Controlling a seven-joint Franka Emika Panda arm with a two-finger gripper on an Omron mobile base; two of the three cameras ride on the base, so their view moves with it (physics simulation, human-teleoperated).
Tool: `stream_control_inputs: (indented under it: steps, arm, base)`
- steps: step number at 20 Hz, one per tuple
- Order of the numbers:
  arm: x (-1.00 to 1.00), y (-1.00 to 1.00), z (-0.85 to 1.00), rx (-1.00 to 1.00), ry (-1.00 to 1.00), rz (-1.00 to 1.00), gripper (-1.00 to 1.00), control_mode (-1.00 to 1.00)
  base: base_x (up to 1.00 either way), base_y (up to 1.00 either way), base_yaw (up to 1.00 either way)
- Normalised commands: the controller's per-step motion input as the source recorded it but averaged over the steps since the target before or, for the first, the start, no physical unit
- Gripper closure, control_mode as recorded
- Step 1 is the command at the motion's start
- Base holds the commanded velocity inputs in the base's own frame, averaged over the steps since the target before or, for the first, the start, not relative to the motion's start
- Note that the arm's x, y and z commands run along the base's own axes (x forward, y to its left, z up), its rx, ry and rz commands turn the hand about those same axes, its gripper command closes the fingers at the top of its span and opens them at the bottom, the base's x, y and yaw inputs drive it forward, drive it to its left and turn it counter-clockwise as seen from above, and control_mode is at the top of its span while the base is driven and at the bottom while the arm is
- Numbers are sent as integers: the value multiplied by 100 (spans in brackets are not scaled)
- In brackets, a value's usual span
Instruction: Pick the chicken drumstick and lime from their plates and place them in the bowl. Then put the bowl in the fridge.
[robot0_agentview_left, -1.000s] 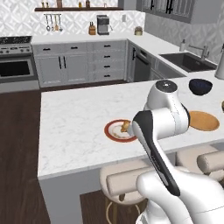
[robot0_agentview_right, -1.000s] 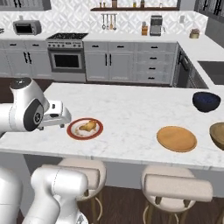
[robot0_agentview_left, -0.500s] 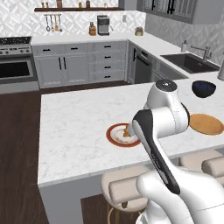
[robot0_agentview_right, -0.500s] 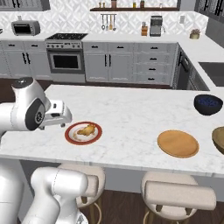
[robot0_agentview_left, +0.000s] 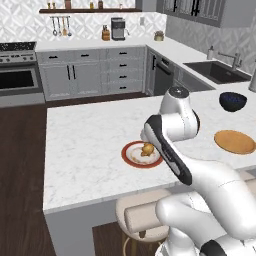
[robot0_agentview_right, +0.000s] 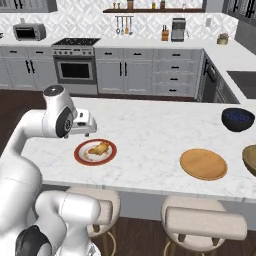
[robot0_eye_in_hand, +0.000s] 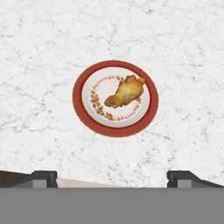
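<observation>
Nothing moved yet — the chicken drumstick (robot0_eye_in_hand: 125, 92) lies centre-frame on its red-rimmed plate (robot0_eye_in_hand: 81, 111); gripper (robot0_eye_in_hand: 112, 177) jaws apart, empty; lime seemingly absent from the wooden plate (robot0_agentview_right: 203, 163); everything remains.

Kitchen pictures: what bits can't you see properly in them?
- The lime: no green fruit can be made out on the wooden plate in either base view.
- The wooden bowl: cut off by the right edge of the right base view.
- The red-rimmed plate: in the left base view the robot's arm covers its right side, beside the drumstick.
- The hand: its fingertips barely poke up in the hand view.
</observation>
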Motion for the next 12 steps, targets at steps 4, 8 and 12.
stream_control_inputs:
  steps: [4,8,12]
  arm:
    - [90,-6,-48,19,5,-35,-100,-100]
    - [47,-30,-54,30,4,-39,-100,-100]
    - [40,-50,-60,17,8,-20,-100,-100]
  base:
    - [0,0,0]
    - [0,0,0]
    - [0,0,0]
